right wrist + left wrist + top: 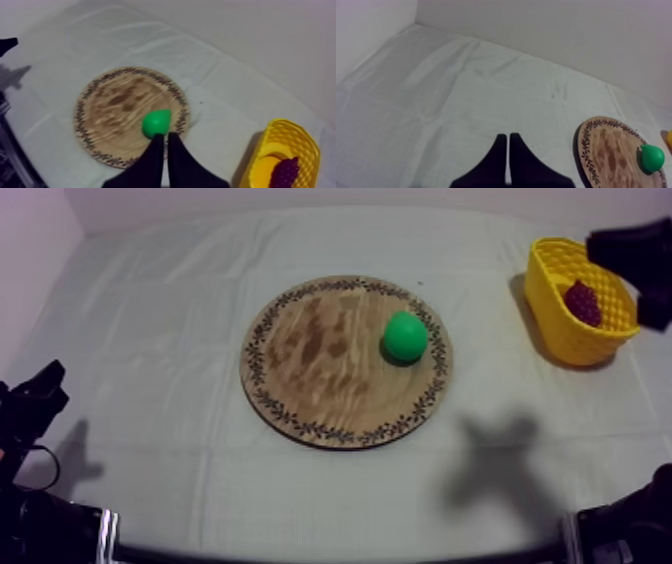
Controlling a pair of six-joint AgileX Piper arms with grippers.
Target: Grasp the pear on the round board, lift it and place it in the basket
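grey-white cloth bears the wooden board (pixel 310 368), pear (pixel 405 335) on it near the rim toward the yellow basket (pixel 560 328); right gripper (pixel 165 136), fingers pressed together, should spread wide before descending round the pear's widest part.

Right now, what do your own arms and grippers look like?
Both are black: the left arm and the right arm. The left gripper and the right gripper each have two plain black fingers, broad at the base and tapering to narrow tips. I see no markings on them.
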